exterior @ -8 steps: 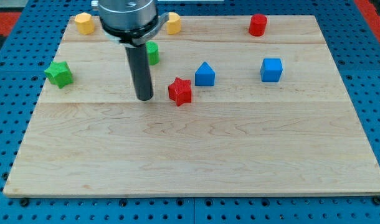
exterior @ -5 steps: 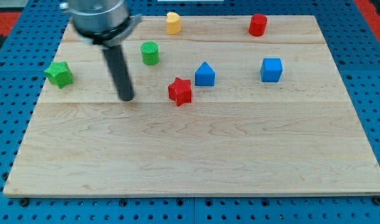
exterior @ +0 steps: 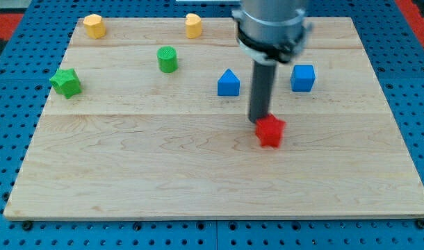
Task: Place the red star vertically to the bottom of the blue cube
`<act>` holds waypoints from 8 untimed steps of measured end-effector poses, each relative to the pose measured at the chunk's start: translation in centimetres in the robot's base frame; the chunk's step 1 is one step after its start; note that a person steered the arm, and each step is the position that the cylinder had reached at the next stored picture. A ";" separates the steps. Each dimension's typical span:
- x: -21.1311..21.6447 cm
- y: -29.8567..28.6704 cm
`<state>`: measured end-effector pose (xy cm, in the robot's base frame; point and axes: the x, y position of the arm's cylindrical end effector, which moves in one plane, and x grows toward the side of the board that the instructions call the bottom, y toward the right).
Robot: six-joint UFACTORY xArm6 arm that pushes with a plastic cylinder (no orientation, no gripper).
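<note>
Since the earlier frames, my tip (exterior: 258, 121) has crossed from the centre-left of the desk (exterior: 128, 173) to the centre-right, and the red star (exterior: 270, 131) has shifted from beside the blue house-shaped block (exterior: 228, 82) to a position lower and further right. My tip now sits at the upper-left edge of the red star, apparently touching it. The tool is a plain rod with no jaws, so it neither opens nor closes and holds nothing. The red star lies below and to the left of the blue cube (exterior: 303, 78), apart from it. A green star (exterior: 66, 82), green cylinder (exterior: 167, 59) and two yellow blocks (exterior: 94, 26) (exterior: 192, 25) occupy the upper left of the frame, unchanged.
</note>
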<state>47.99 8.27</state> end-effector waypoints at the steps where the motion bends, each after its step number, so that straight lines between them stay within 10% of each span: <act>1: 5.5 3.2; 8: -1.3 0.7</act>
